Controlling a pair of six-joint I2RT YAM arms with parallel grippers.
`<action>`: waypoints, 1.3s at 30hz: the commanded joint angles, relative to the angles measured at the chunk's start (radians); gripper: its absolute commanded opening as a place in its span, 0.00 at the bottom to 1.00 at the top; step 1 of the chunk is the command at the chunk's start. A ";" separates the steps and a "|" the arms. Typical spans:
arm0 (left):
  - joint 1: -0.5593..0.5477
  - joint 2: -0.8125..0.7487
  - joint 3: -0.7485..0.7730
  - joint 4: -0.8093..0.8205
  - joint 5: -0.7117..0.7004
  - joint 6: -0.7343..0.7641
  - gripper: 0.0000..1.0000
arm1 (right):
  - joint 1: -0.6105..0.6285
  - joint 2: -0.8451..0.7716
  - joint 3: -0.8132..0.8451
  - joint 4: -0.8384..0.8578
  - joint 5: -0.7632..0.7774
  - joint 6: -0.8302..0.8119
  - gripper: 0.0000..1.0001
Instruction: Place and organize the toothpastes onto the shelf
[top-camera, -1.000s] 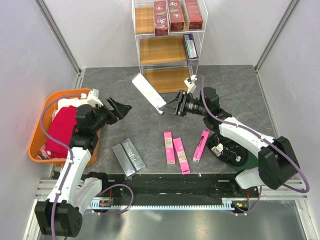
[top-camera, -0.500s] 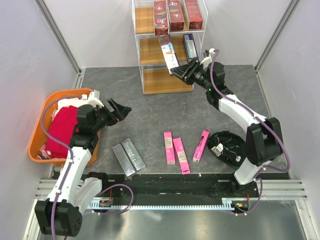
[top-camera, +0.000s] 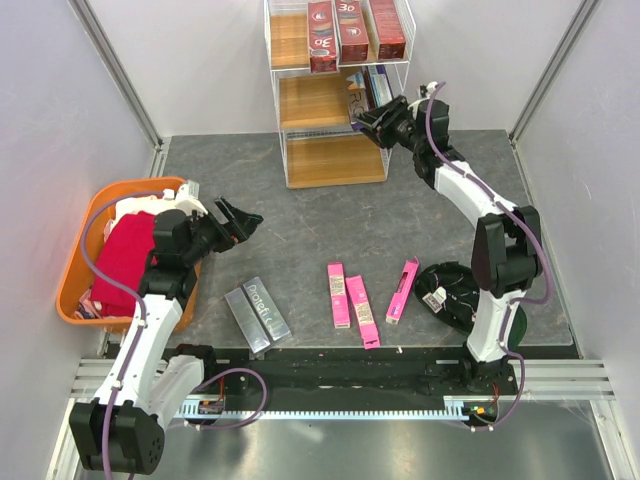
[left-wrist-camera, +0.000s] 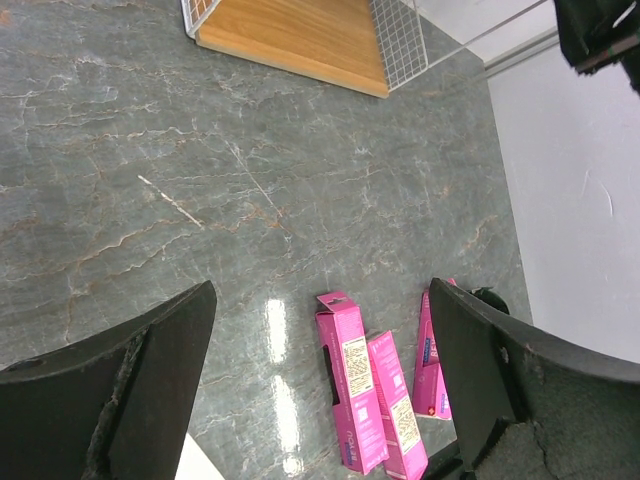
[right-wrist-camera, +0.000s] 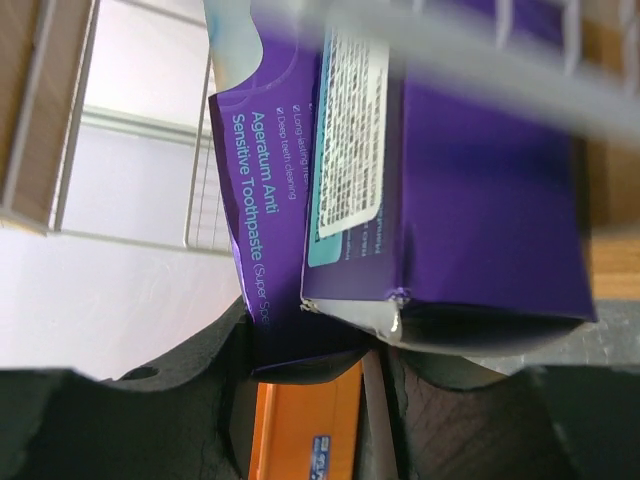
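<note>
Grey stone tabletop (top-camera: 300, 235) nearest the arm bases looks as it did a second ago: two silver-grey boxes (top-camera: 258, 313) lie side by side, and three pink boxes (top-camera: 350, 298) lie flat to their right, unmoved. Just beyond them, the left gripper (top-camera: 243, 222) hangs beside the orange tub (top-camera: 75, 290) in the same place, jaws spread wide with nothing between them. Farther back, the right arm has stretched out from mid-table to the shelf (top-camera: 325, 160), carrying the purple box (top-camera: 356, 98) from open air into the middle tier.

Only the overhead view takes in the three red boxes (top-camera: 350, 30) standing on the top tier. The left wrist view shows the pink boxes and the shelf's bottom board. The right wrist view alone makes the purple box's white lettering legible and shows a second purple box (right-wrist-camera: 480, 200) pressed against it, behind a blurred wire.

The right gripper (top-camera: 368, 118) is clamped on the purple box's near end, the rest reaching away over the middle board.
</note>
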 joint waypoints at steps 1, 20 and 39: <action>0.004 -0.013 0.002 -0.007 0.015 0.049 0.94 | -0.030 0.049 0.093 0.010 -0.009 0.046 0.25; 0.004 -0.033 0.006 -0.011 0.044 0.049 0.94 | -0.040 0.049 0.049 0.030 -0.043 0.100 0.83; 0.003 -0.013 -0.006 -0.010 0.070 0.053 0.94 | -0.042 -0.288 -0.267 -0.034 -0.072 -0.043 0.98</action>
